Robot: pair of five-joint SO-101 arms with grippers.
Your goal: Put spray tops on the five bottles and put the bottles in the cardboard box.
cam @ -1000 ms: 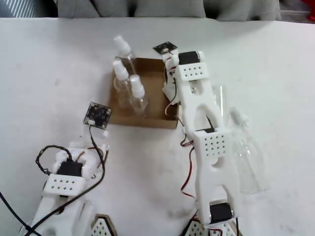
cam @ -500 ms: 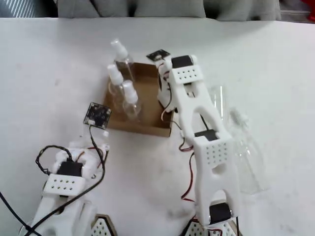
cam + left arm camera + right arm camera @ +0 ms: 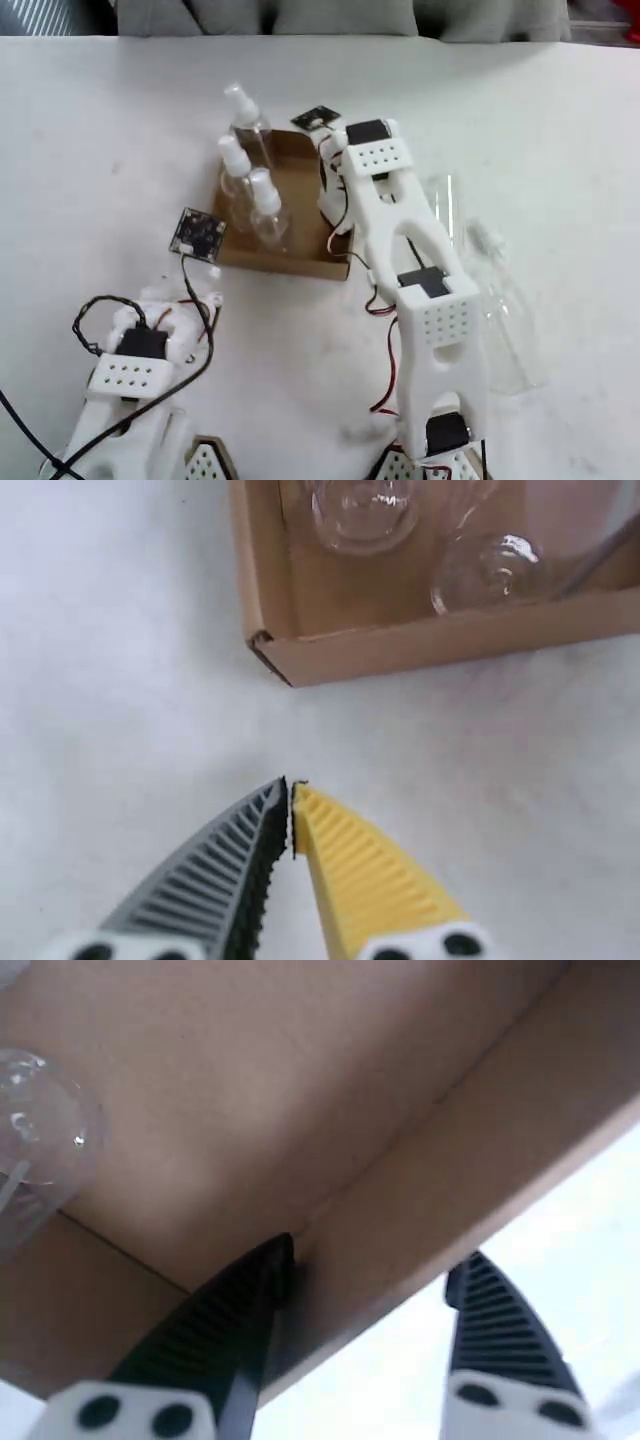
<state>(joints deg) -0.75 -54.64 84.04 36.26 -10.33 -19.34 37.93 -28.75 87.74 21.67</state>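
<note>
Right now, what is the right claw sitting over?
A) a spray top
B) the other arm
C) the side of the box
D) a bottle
C: the right claw is open, with one finger inside the box and the other outside, so the box's side wall stands between them.

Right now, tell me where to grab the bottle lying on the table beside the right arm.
Grip the bottle at mid-body, coming down from above with the jaws across its width. It lies on its side on the table, round flanks exposed; the neck end looks too narrow for a sure hold.
</note>
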